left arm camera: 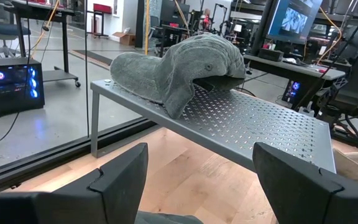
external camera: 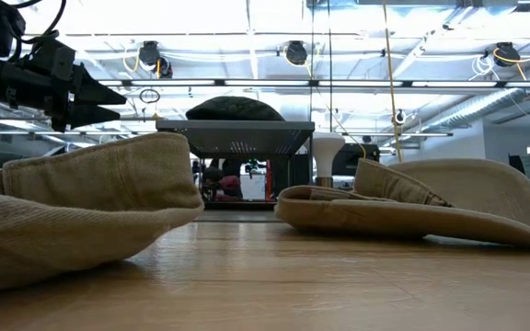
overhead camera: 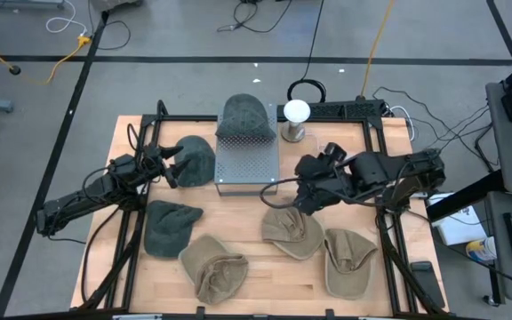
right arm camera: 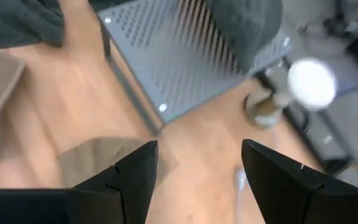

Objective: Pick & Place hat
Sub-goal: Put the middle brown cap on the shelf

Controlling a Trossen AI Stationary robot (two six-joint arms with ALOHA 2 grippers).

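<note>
A dark grey cap (overhead camera: 245, 117) lies on the far part of a grey perforated metal stand (overhead camera: 247, 164), its edge drooping over the stand's side (left arm camera: 179, 102). Two more grey caps (overhead camera: 197, 160) (overhead camera: 171, 227) and three tan hats (overhead camera: 213, 265) (overhead camera: 292, 233) (overhead camera: 349, 258) lie on the wooden table. My left gripper (overhead camera: 171, 165) (left arm camera: 201, 186) is open and level at the left cap's edge, pointing at the stand. My right gripper (overhead camera: 304, 201) (right arm camera: 201, 180) is open, slanting down above the table between the stand and the middle tan hat (right arm camera: 95, 158), with nothing between its fingers.
A white ball-shaped lamp (overhead camera: 296, 111) on a small base stands right of the stand's far end. A black frame (overhead camera: 265, 118) runs round the table top. Bare wood shows between the stand and the tan hats (overhead camera: 238, 209).
</note>
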